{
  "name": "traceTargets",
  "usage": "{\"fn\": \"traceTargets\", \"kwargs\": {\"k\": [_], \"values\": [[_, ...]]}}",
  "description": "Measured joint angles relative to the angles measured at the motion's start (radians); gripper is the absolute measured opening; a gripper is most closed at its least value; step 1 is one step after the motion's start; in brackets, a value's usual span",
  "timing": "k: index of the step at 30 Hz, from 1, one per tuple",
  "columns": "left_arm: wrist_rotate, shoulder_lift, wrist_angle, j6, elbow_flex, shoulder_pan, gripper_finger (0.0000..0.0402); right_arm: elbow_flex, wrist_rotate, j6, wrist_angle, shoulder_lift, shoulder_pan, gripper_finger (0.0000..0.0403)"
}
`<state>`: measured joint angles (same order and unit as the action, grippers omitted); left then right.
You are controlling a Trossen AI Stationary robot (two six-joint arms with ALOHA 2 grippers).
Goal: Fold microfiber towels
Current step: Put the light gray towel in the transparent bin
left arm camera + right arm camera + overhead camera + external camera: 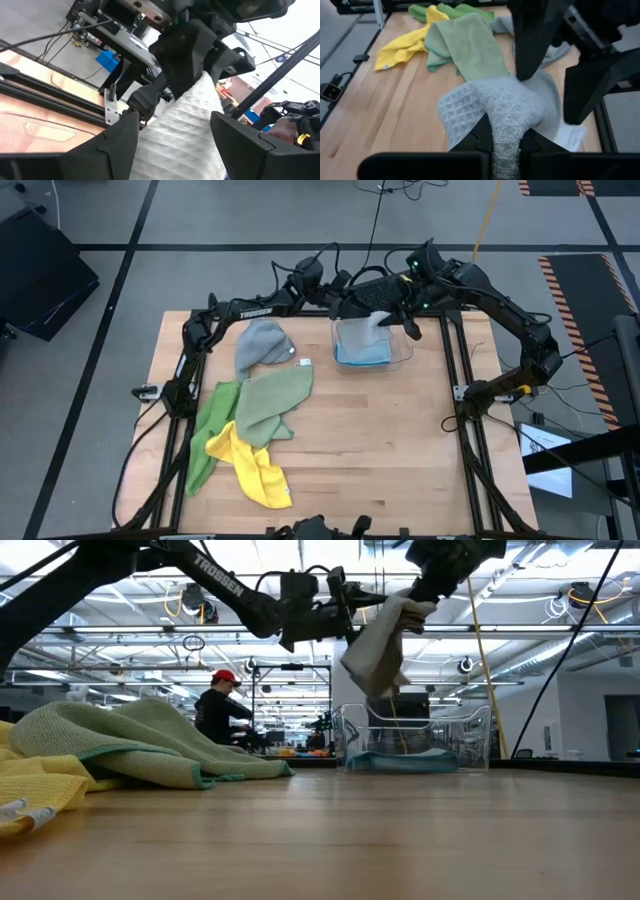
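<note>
While the grey towel (505,120) hangs in the air above the clear bin (400,357), my right claw (506,142) is closed tight on its upper edge, and the cloth drops down from it in loose folds. My left claw (175,137) is just beside it, with the fingers spread wide on both sides of the hanging cloth, but they do not press on it. In the bin, at the far side of the table (400,460), lies the light blue towel (362,356), flat on the bottom. The other towels are well apart from the bin, on the left half of the table: a second grey towel (261,344) lies near the far edge; the sage green towel (272,404) is just in front of it, spread and wrinkled; the bright green towel (208,430) runs along the left side; the yellow towel (256,470) lies nearest the front edge and is partly under the sage one. Beyond the table, in the room, a person (220,708) with a red cap stands.
</note>
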<state>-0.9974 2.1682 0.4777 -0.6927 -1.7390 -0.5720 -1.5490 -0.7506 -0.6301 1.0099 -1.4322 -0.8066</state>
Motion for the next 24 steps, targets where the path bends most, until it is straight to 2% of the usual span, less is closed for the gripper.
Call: {"fn": "traceTargets", "kwargs": {"k": [7,12,15,20,24], "values": [[0.005,0.001,0.012,0.171,0.0,0.005,0.0248,0.0,0.071,-0.078,0.051,0.002,0.0,0.0018],[0.017,0.001,0.012,0.208,0.0,0.031,0.0256,0.0,0.085,-0.156,0.06,0.002,0.012,0.0018],[0.027,0.001,0.013,0.251,0.0,0.05,0.0283,0.0,0.13,-0.19,0.061,0.002,0.028,0.0018],[0.167,0.001,-0.018,0.301,0.0,0.08,0.0347,0.0,0.153,-0.227,0.059,0.002,0.045,0.0018],[0.221,0.002,-0.122,0.403,0.001,0.09,0.0364,0.0,0.182,-0.23,0.057,0.002,0.053,0.0018]]}}
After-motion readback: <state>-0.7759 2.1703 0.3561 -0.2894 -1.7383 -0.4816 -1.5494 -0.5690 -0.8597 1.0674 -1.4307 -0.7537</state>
